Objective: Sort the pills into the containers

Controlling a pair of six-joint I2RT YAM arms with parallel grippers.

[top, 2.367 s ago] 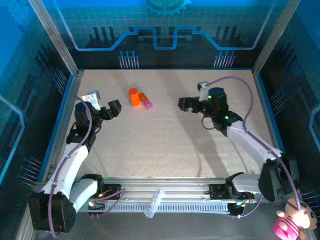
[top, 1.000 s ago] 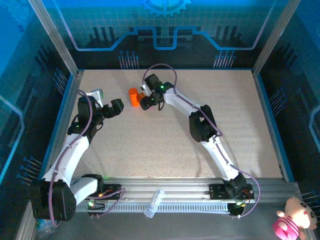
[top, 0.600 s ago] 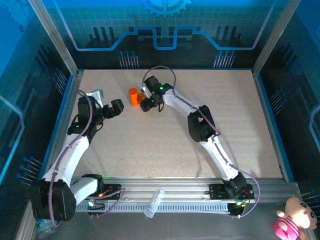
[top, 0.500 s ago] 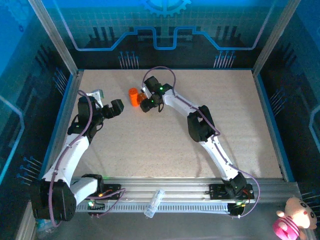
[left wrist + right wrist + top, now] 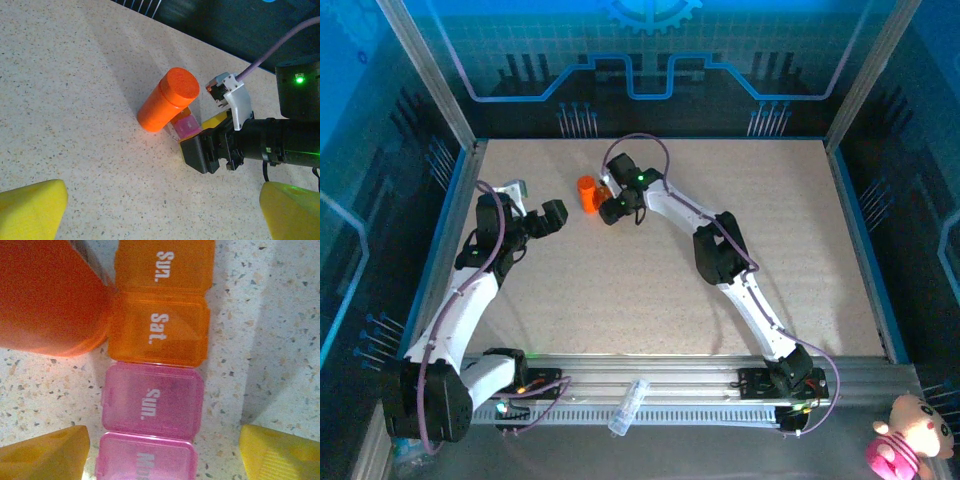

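High rear overview; both wrist views near containers (image 5: 152, 400)

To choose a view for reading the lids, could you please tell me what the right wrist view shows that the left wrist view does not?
The right wrist view gives the lid labels on the containers, Sun., Sat., Sun. and a cut-off Mon., with the right gripper open astride the pink ones. The left wrist view gives the orange bottle whole, round cap included, and the left gripper open over the table. Both show the bottle touching the containers.
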